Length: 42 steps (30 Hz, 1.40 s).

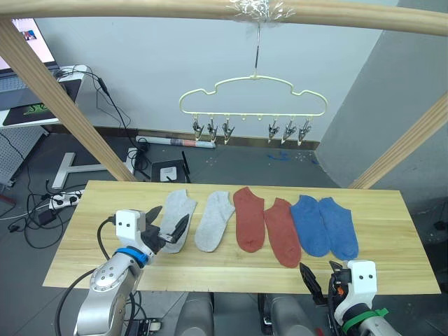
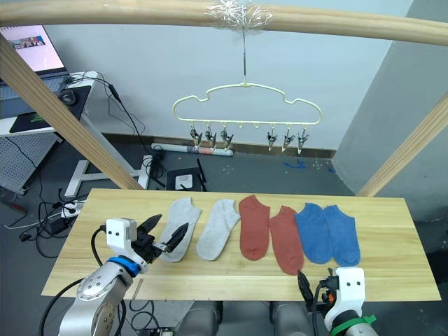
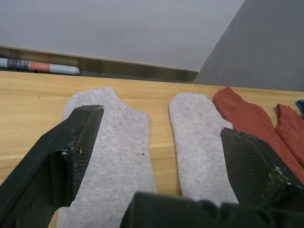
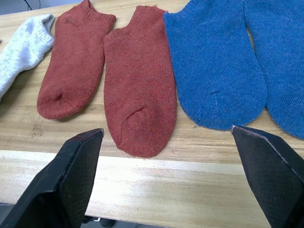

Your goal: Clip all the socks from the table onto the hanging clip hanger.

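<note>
Across the middle of the table (image 1: pixel 392 231) six socks lie flat in one row, toes toward the near edge and cuffs toward the far edge: two light grey socks on the left, two rust red ones in the centre, two blue ones on the right. The left grey sock (image 1: pixel 178 218) and the right grey sock (image 1: pixel 215 220) lie just apart. The left red sock (image 1: pixel 249 218) and the right red sock (image 1: pixel 282 232) touch along their sides, the right one sitting nearer the near edge. The left blue sock (image 1: pixel 310 224) and the right blue sock (image 1: pixel 339 227) lie side by side, touching.

Above the far edge the clip hanger (image 1: pixel 253 98) hangs by its hook from a horizontal wooden pole (image 1: pixel 140 8). Six metal clips hang from its bottom bar in two groups of three, all empty.

Over the near left part of the table the left gripper (image 1: pixel 170 225) reaches forward at a low angle, its fingers spread wide apart, straddling the toe end of the left grey sock without closing on it. The right gripper (image 4: pixel 171 180) sits at the near edge in front of the right red sock and left blue sock, fingers wide apart and holding nothing.
</note>
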Each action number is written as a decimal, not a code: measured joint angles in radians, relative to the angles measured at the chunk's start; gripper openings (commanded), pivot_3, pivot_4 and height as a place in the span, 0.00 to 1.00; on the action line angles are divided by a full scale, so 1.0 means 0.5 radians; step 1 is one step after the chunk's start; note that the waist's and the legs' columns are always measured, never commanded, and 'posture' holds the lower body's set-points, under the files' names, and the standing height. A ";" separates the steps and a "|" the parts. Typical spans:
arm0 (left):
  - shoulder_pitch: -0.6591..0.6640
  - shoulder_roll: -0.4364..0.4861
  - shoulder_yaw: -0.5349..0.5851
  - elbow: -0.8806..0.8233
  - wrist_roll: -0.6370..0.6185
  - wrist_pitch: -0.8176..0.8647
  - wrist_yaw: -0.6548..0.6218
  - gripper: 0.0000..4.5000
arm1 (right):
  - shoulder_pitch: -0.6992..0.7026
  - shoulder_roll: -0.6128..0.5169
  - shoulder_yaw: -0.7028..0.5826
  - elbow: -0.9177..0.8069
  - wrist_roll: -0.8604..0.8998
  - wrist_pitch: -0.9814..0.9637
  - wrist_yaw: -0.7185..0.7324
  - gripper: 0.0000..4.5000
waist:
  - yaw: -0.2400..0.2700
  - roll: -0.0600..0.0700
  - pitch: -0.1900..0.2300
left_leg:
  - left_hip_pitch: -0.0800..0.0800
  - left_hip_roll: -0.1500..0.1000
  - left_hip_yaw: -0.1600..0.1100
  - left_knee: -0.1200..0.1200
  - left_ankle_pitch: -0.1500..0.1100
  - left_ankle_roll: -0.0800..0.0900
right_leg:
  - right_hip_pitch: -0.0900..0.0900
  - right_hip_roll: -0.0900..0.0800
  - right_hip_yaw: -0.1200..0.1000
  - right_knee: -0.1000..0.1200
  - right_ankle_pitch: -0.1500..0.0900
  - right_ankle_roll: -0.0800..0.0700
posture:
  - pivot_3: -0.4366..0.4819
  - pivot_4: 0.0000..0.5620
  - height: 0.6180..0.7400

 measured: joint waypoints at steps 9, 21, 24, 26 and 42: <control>0.000 0.000 0.001 0.008 0.029 0.058 0.049 0.99 | -0.003 -0.006 -0.001 0.000 0.000 0.001 0.000 1.00 | 0.000 -0.001 -0.006 | 0.000 0.000 0.000 0.002 0.000 0.000 | 0.001 0.000 0.000 0.001 0.001 0.000 | 0.56 0.42 1.00; -0.022 0.000 -0.001 0.008 0.076 0.131 0.112 0.99 | -0.017 -0.006 -0.002 -0.005 0.001 0.009 -0.001 1.00 | 0.000 -0.001 -0.009 | 0.000 0.000 0.000 0.013 0.000 0.000 | 0.001 0.000 0.001 0.013 0.001 0.001 | 0.56 0.43 1.00; -0.025 -0.002 -0.001 0.008 0.076 0.122 0.111 0.96 | -0.017 -0.007 -0.003 -0.009 0.002 0.016 -0.002 1.00 | 0.000 -0.001 -0.009 | 0.001 0.000 0.000 0.018 0.000 0.000 | 0.000 0.000 0.001 0.017 0.001 0.000 | 0.56 0.43 1.00; -0.035 -0.006 0.000 0.008 0.075 0.116 0.116 0.87 | -0.026 -0.017 -0.005 -0.034 0.006 0.038 -0.002 1.00 | 0.000 -0.001 -0.009 | 0.001 0.000 0.000 0.020 0.000 0.000 | 0.000 0.000 0.002 0.019 0.001 0.000 | 0.56 0.43 1.00; -0.721 -0.164 -0.127 0.051 0.089 0.283 0.294 0.74 | -1.107 -0.887 -0.626 -0.493 0.958 0.836 0.157 1.00 | -0.008 -0.004 -0.010 | 0.005 -0.004 0.000 0.027 0.005 0.007 | 0.006 0.004 0.005 0.027 0.008 0.008 | 0.50 0.43 1.00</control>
